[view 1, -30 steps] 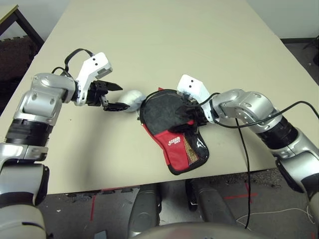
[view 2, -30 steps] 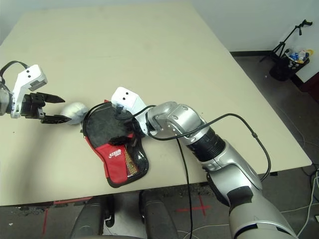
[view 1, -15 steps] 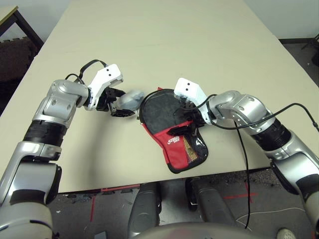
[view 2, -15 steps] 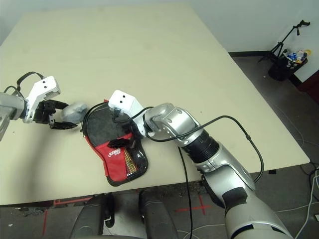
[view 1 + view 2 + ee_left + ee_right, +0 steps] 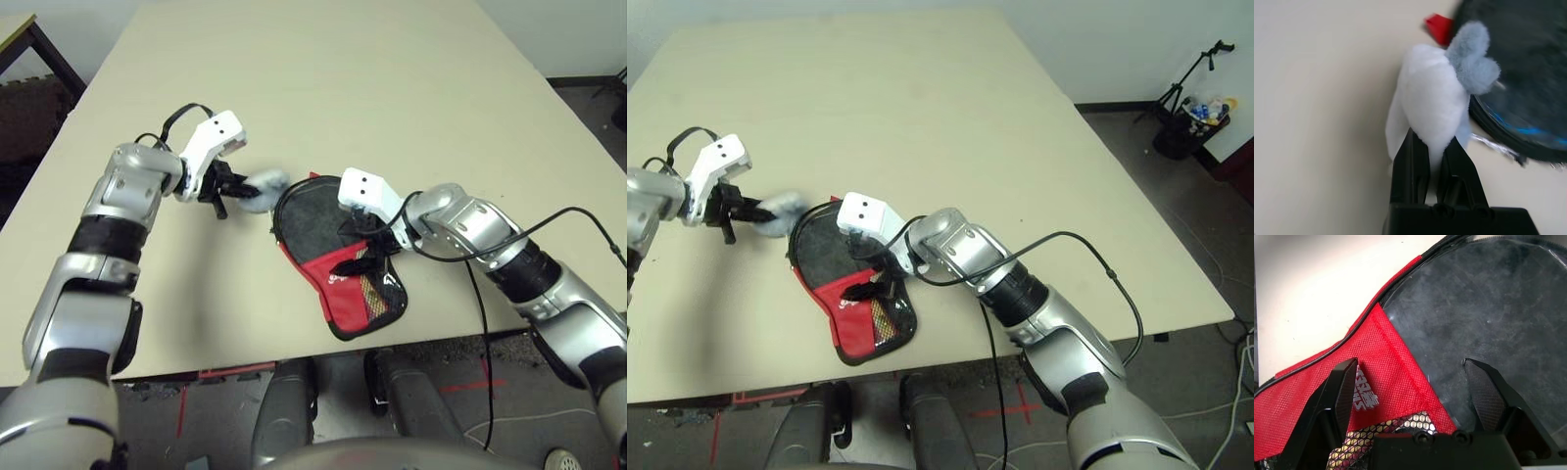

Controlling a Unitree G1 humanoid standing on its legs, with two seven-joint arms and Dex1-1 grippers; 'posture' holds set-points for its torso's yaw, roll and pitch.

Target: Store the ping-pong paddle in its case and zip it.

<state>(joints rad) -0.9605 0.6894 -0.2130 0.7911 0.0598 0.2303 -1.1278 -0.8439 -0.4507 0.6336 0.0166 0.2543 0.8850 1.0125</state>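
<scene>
The case [image 5: 315,217] lies flat near the table's front edge, its black round part away from me and its red lower part [image 5: 1391,367] with mesh pocket and white logo toward me. My right gripper [image 5: 1410,364] hovers open just over the seam between the black and the red, one finger on each side. Left of the case, my left gripper [image 5: 1432,139] is shut on a small grey-and-white soft lump [image 5: 1430,93], which bulges out beyond the fingertips right beside the case's rim. The ping-pong paddle is hidden.
The beige table [image 5: 323,88] stretches wide and bare behind the arms. A black cable [image 5: 480,323] from my right arm hangs over the front edge. A dark stand [image 5: 39,44] is off the table's far right corner.
My left gripper has moved right to the soft lump and shut on it. The right gripper has shifted a little left over the case and stays open.
</scene>
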